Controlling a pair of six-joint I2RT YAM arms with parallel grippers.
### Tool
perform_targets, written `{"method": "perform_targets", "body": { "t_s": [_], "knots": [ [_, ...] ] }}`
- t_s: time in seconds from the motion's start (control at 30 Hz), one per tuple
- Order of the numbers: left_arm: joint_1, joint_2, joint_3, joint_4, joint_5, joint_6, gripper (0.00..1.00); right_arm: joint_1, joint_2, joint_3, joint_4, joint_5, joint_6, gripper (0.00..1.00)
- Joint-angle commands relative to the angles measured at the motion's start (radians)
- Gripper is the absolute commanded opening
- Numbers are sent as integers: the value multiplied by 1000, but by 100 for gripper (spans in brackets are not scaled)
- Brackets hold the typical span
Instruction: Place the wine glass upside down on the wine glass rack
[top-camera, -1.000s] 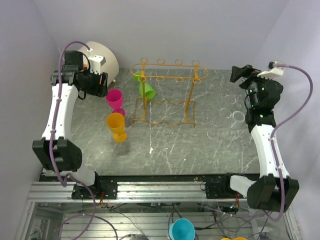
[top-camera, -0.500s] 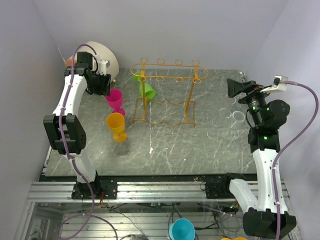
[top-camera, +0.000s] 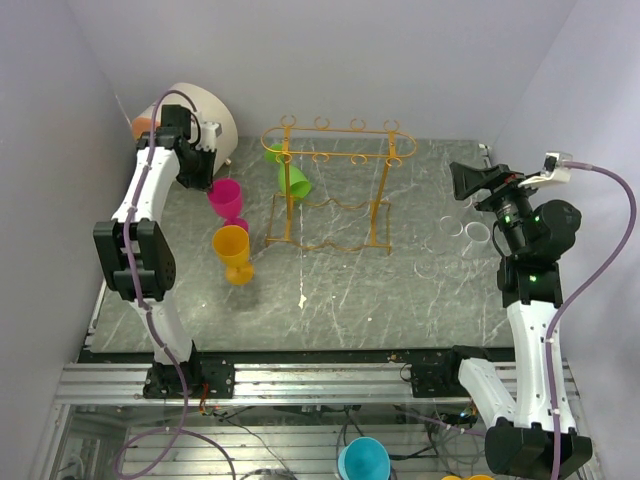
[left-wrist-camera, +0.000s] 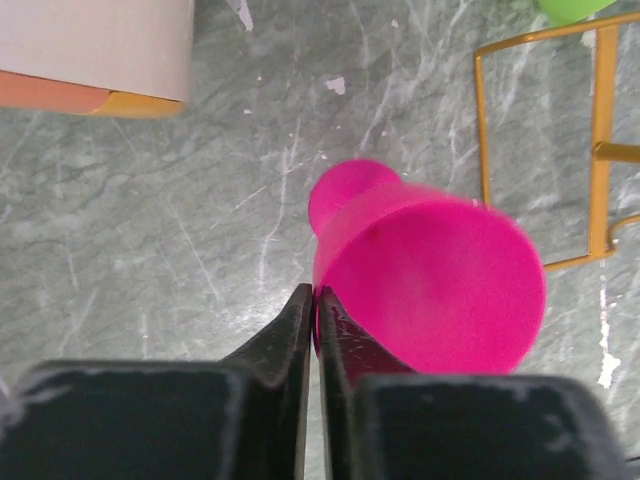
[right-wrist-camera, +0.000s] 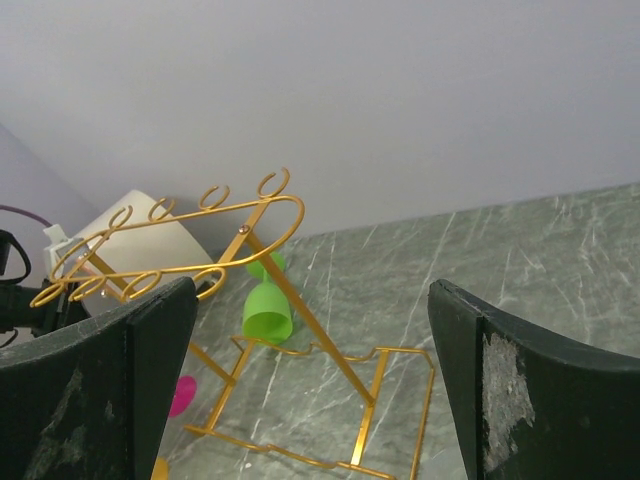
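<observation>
My left claw (left-wrist-camera: 316, 300), fingers pressed together, pinches the rim of the pink wine glass (left-wrist-camera: 430, 290) on the tabletop (top-camera: 400, 290), left of the wine glass rack (top-camera: 382, 200); I judge this the grasp, so next I must lift it.

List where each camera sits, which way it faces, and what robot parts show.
Top external: above and behind the bases, looking down on the grey marble table; left arm and right arm show.
Left wrist: on the left arm, looking down at the magenta plastic wine glass; left gripper shut on its rim.
Right wrist: raised, facing across the table at the golden wire wine glass rack; right gripper wide open.
Shared: right wrist and top views both show the green plastic glass lying on its side behind that rack.
</observation>
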Motion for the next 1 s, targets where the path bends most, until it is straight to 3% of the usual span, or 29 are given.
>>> {"method": "perform_targets", "body": {
  "t_s": [0.0,0.23,0.5,0.67,0.73,0.87,0.93,0.97],
  "knots": [
    [-33,0,21,11,1,-2,9,0,-20,45,-22,-21,-26,98],
    [-38,-100,31,-44,46,37,7,10,-24,130,-63,-32,-31,98],
    [-41,-329,309,-99,-111,92,7,12,54,279,70,-253,164,100],
    [-41,-474,350,110,-182,131,7,13,163,356,309,-438,403,100],
    [-42,-537,323,222,-169,148,7,14,218,350,500,-492,592,100],
    [-42,-533,428,301,-90,177,7,68,332,333,927,-511,942,99],
    [-40,-563,371,409,-31,186,7,171,388,381,914,-486,945,99],
    [-40,-577,339,461,4,182,7,236,412,426,828,-463,851,99]
  ]
}}
